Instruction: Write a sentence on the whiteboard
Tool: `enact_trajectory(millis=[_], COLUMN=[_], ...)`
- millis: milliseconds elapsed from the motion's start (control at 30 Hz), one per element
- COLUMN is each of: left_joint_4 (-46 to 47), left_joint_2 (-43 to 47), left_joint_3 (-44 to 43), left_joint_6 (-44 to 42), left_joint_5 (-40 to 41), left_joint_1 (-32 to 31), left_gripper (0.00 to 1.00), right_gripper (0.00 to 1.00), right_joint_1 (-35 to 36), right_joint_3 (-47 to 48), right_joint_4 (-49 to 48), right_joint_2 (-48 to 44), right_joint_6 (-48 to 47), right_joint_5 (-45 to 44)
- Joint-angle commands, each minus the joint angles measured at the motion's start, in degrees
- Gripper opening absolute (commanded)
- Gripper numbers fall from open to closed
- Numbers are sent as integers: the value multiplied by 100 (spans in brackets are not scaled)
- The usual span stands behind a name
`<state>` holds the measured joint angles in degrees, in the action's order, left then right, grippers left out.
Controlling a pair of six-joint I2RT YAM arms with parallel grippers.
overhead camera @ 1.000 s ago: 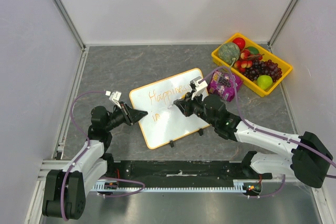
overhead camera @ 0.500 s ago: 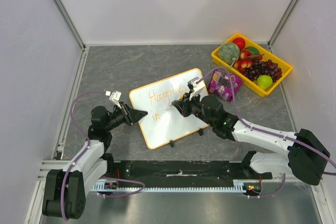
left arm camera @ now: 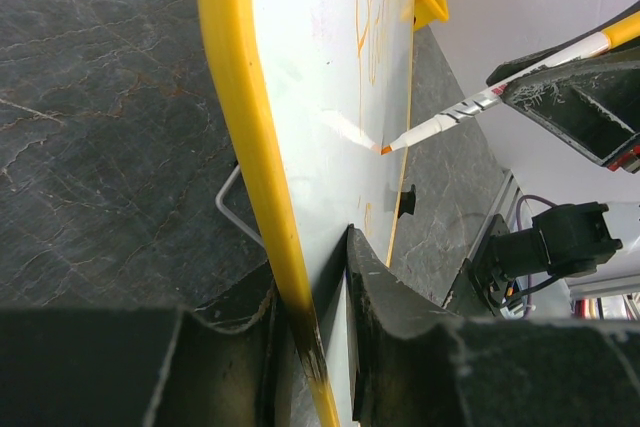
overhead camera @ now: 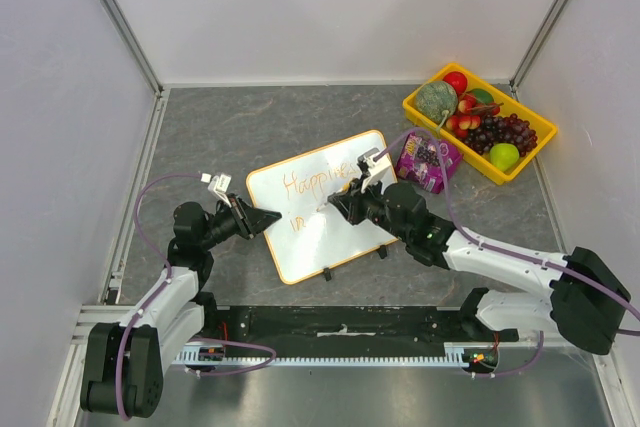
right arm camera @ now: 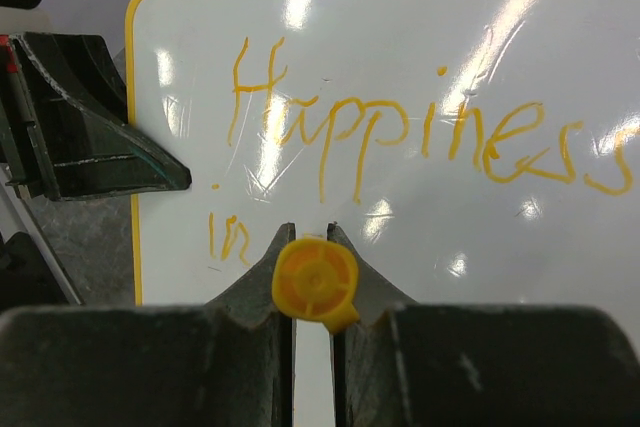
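Whiteboard (overhead camera: 330, 239) at centre, edge pinched by left gripper (overhead camera: 272, 218); right gripper (overhead camera: 335, 205) clasps marker (left arm camera: 450, 119); heavy pressure may shift it, smearing the sentence (right arm camera: 345, 147).

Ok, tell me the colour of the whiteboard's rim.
The whiteboard's rim is orange-yellow, clearest in the left wrist view.

Top cam overhead (looks down); wrist cams close-up, all share whiteboard (overhead camera: 320, 243).

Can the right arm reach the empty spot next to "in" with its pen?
Probably yes: the right gripper holds the marker with its tip at the whiteboard beside "in", and nothing covers that white patch.
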<state>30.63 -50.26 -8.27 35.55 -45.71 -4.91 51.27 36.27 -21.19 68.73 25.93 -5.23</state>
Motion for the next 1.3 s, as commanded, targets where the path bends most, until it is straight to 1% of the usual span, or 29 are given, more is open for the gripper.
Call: enact_trajectory(millis=[0,333,433,567,767,900,1133,1267], left_joint_4=[75,74,66,74,74,74,66,57], left_joint_2=[-28,-19,-19,-36,-19,-10,-19,-28], left_joint_3=[-8,1,1,-8,1,1,1,-8], left_joint_6=[-435,-417,-426,-426,-417,-426,-426,-417], left_joint_5=[-8,-8,1,-8,-8,1,-8,-8], left_joint_1=[-37,-45,-45,-37,-37,-37,-37,-37], left_gripper=[2,2,2,2,2,2,2,2], right_gripper=[0,0,0,0,0,0,0,0], right_joint_1=[15,15,15,24,24,15,-196,-266], right_joint_3=[-94,-252,-270,-305,-235,-173,-103,-50], right_joint_4=[291,414,388,160,-78,-184,-333,-158], right_joint_2=[-114,-263,-281,-246,-176,-246,-465,-606], right_joint_6=[-167,-229,-212,-80,157,289,518,430], right_joint_5=[-92,-118,13,251,278,172,488,278])
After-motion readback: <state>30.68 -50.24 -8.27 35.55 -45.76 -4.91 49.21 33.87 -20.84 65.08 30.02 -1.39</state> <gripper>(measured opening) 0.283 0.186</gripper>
